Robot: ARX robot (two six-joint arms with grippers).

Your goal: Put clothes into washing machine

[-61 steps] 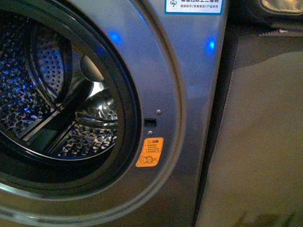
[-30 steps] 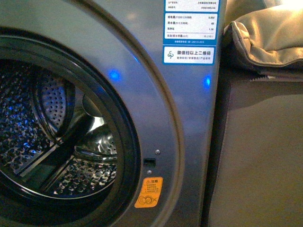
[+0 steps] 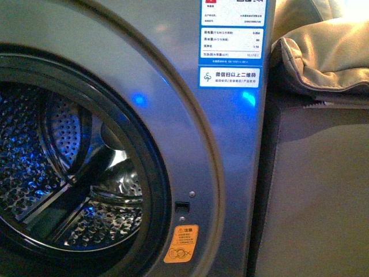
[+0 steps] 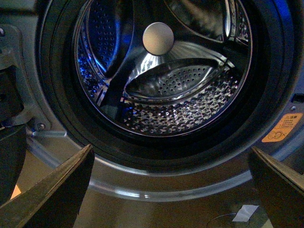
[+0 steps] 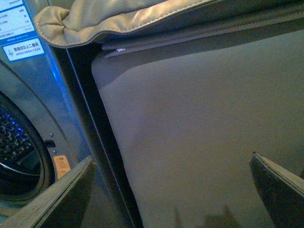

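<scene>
Looking at the left gripper (image 4: 171,148) first: its fingers (image 4: 57,190) are spread wide with nothing between them, and it hangs right in front of the washing machine (image 3: 184,144), aimed into the open porthole. The right gripper (image 5: 172,156) is the same deal, spread wide and empty, but it faces the beige panel (image 5: 204,118) beside the machine rather than the opening.

Past the left gripper you get the black rubber gasket (image 4: 57,95) and then the shiny perforated drum (image 4: 180,95). As far as the left wrist view and front view show, the drum is bare, just steel and blue reflections. Off to the side, a beige cushion (image 5: 118,19) sits on top of the panel, near the blue-white label (image 3: 230,40).

The clothes? Can't spot them anywhere: not in either gripper, not in the drum, not near the porthole. So my read is the task is barely started, or at least nothing is loaded. What's in place: the porthole stands open and clear. What's left is pretty much everything, meaning find the dark garment, grab it, and push it through into the drum
</scene>
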